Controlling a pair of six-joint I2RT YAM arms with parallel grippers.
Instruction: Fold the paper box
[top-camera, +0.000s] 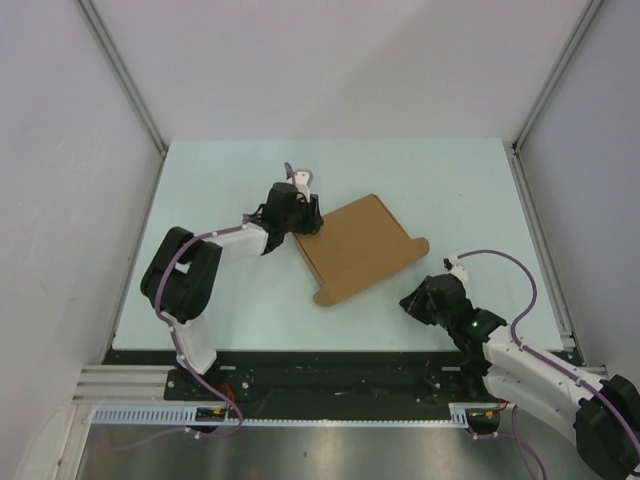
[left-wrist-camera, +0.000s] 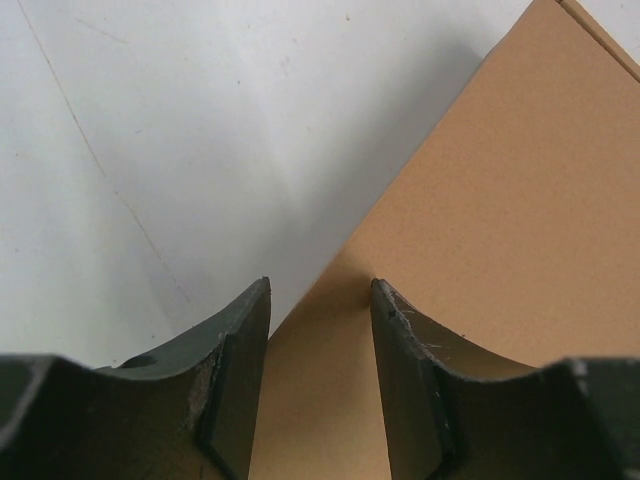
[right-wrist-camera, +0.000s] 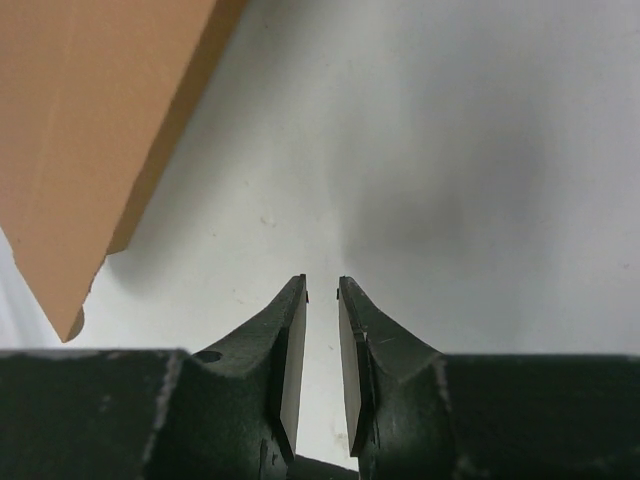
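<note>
The paper box (top-camera: 360, 248) lies flat and turned at an angle in the middle of the pale table, a plain brown carton with a rounded tab at its near-left and right ends. My left gripper (top-camera: 308, 222) is at the box's left corner. In the left wrist view its jaws (left-wrist-camera: 321, 282) stand apart, and the brown cardboard (left-wrist-camera: 500, 220) shows in the gap beneath them without being pinched. My right gripper (top-camera: 410, 300) sits low on the table just off the box's near right side. Its fingers (right-wrist-camera: 322, 280) leave a narrow empty gap, with the box's edge (right-wrist-camera: 90, 130) off to their left.
White walls with aluminium posts (top-camera: 125, 75) close in the table on the left, back and right. A black rail (top-camera: 330, 375) runs along the near edge by the arm bases. Bare table (top-camera: 440, 180) lies behind the box.
</note>
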